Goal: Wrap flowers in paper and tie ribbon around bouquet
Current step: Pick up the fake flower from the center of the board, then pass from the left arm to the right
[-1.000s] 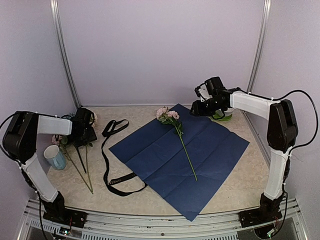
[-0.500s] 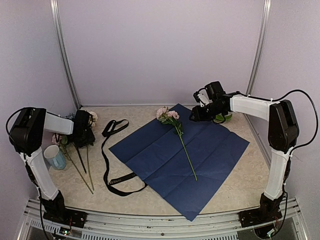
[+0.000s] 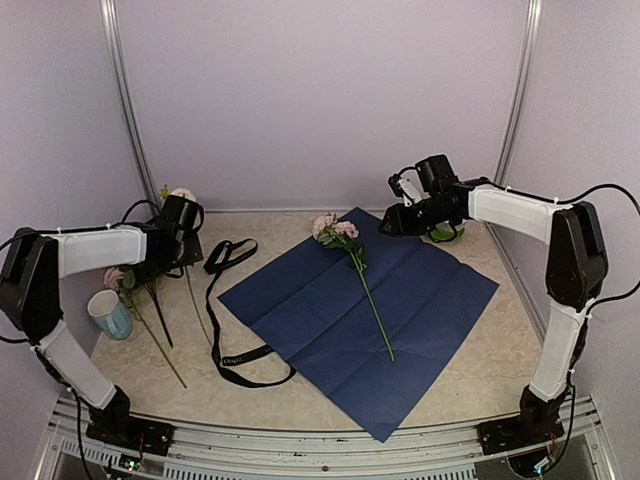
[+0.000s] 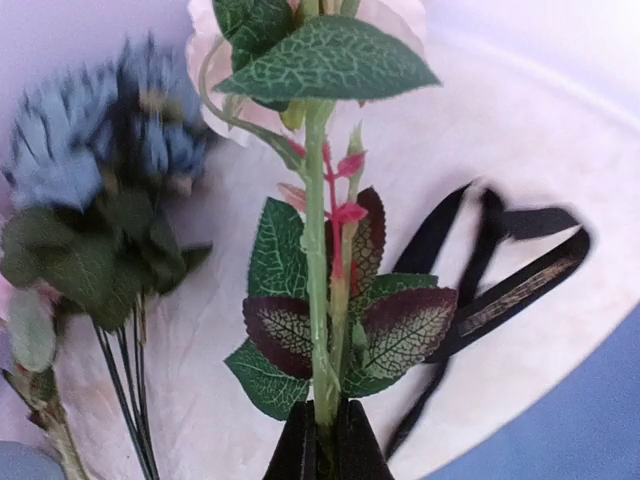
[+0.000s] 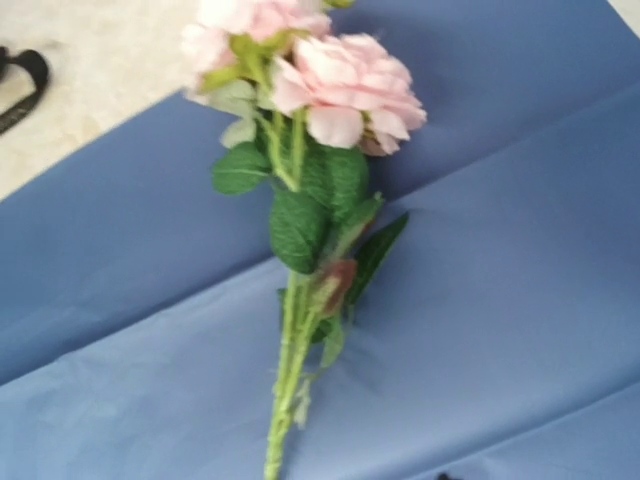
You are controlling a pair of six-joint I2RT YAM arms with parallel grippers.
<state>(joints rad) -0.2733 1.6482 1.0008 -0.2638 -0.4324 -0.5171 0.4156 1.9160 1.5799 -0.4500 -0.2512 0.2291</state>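
The paper (image 3: 400, 300) lies flat with its dark blue side up. One pink rose (image 3: 338, 231) rests on it, the stem running toward the near edge; the right wrist view shows this rose (image 5: 340, 85) on the paper (image 5: 520, 300). My left gripper (image 4: 322, 412) is shut on the green stem (image 4: 318, 300) of another pink rose (image 3: 181, 195), held above the table at the left (image 3: 184, 243). A blue hydrangea (image 4: 95, 140) and more flowers (image 3: 112, 278) lie below it. The black ribbon (image 3: 213, 300) loops between the flowers and the paper. My right gripper (image 3: 398, 220) hovers over the paper's far corner; its fingers do not show.
A pale blue mug (image 3: 108, 313) stands at the near left beside the loose stems (image 3: 160, 335). A green and white object (image 3: 447, 233) sits behind the right arm. Walls and metal posts close in the table at the back and sides.
My left gripper has shut on a rose stem and lifted it up and rightward off the pile. The right gripper has shifted slightly over the paper's far corner.
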